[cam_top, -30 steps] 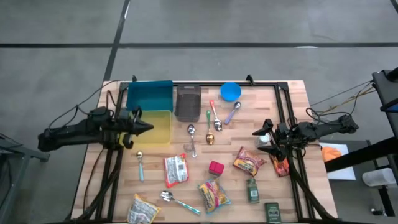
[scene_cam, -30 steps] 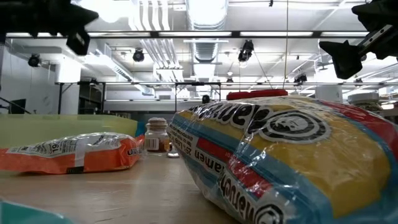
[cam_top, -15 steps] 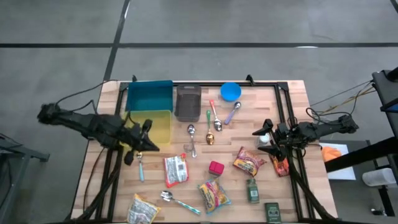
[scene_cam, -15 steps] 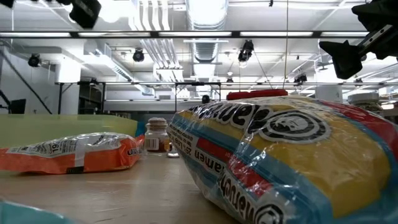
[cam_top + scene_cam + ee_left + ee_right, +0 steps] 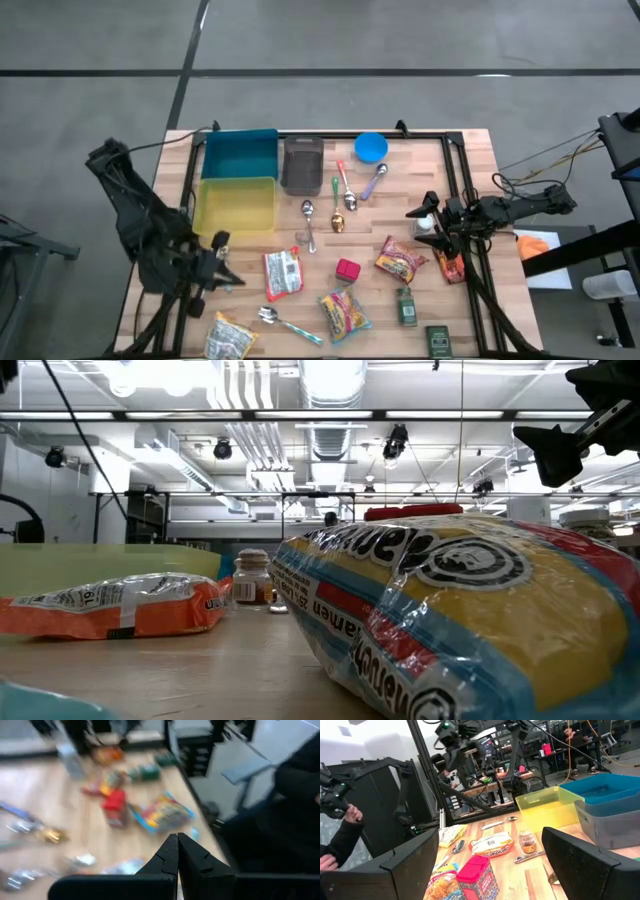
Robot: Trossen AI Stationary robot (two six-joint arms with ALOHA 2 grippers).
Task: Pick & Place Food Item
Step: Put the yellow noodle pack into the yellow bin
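Several food items lie on the wooden table: an orange-and-white packet (image 5: pixel 282 273), a red box (image 5: pixel 347 269), ramen packets (image 5: pixel 345 312) (image 5: pixel 400 262) and a yellow packet (image 5: pixel 230 335). My left gripper (image 5: pixel 232 281) is shut with nothing in it. It hovers at the near left, pointing at the orange-and-white packet just to its right. The left wrist view shows its closed fingertips (image 5: pixel 177 840) with the red box (image 5: pixel 115 805) and a ramen packet (image 5: pixel 162 815) beyond. My right gripper (image 5: pixel 418 224) waits open at the table's right side, its fingers wide apart (image 5: pixel 490 837).
A blue bin (image 5: pixel 240 155), a yellow bin (image 5: pixel 238 203), a grey bin (image 5: pixel 302 163) and a blue bowl (image 5: pixel 371 147) stand along the far side. Spoons (image 5: pixel 338 200) lie mid-table, green boxes (image 5: pixel 406 307) near right. A person's hand (image 5: pixel 345 820) shows beyond the table.
My left gripper has swung from over the yellow bin toward the table's near edge and turned toward the near right, staying shut. It has left the low view. Nothing on the table has moved.
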